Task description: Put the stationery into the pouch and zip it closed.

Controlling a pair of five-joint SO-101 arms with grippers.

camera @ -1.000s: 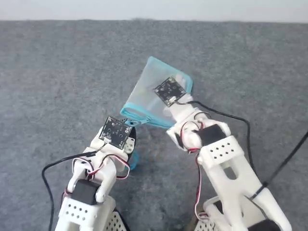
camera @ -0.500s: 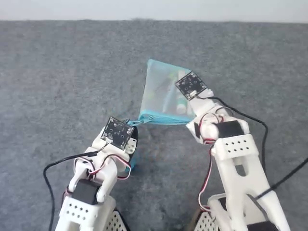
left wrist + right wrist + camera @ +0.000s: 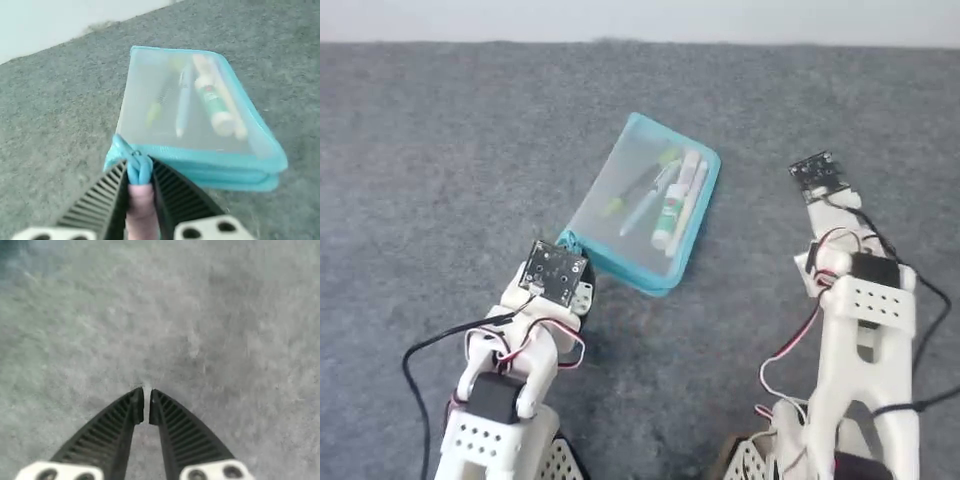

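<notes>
Grey carpet [image 3: 440, 150]; corner of pouch [image 3: 640, 205] pinched in left end effector [image 3: 139, 166]; right end effector [image 3: 144, 393] pressed together.

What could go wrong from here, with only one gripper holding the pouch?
1. The left gripper pinches just the blue tab at a pouch corner; a pull may drag the whole pouch over the carpet rather than move the zip.
2. The right gripper is off the pouch, shut over carpet, so nothing steadies it.
</notes>
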